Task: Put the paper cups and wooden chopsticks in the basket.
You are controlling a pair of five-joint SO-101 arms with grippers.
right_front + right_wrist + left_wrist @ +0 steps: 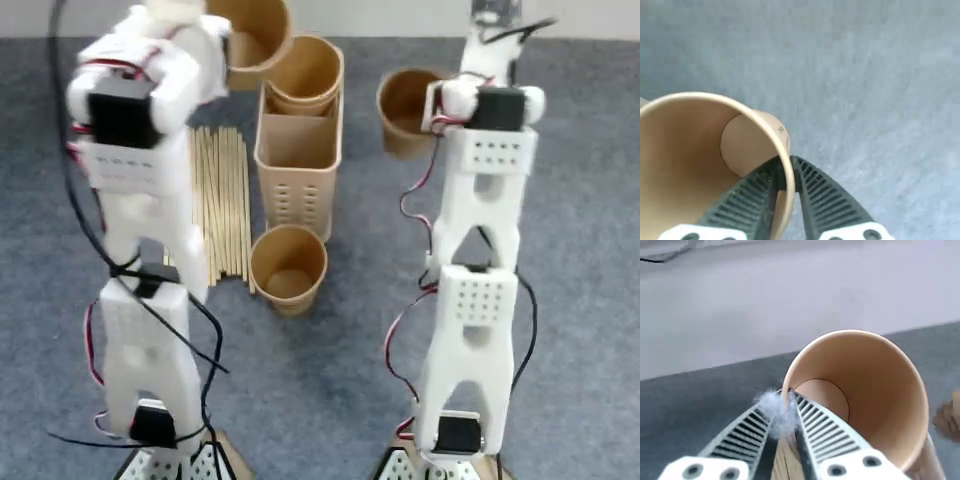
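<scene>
My left gripper (785, 410) is shut on the rim of a paper cup (855, 390), held above the table's far side, behind the basket (298, 165); in the high view this cup (255, 40) is at the top. The tall tan basket has one cup (305, 75) resting in its far end. Wooden chopsticks (222, 200) lie in a bundle on the carpet to the left of the basket. Another cup (288, 268) stands at the basket's near end. My right gripper (787, 170) is shut on the rim of a cup (690, 150), to the right of the basket (408, 110).
Grey carpet covers the table. Both arms' bases (300, 460) stand at the near edge. Open carpet lies between the arms and to the far right.
</scene>
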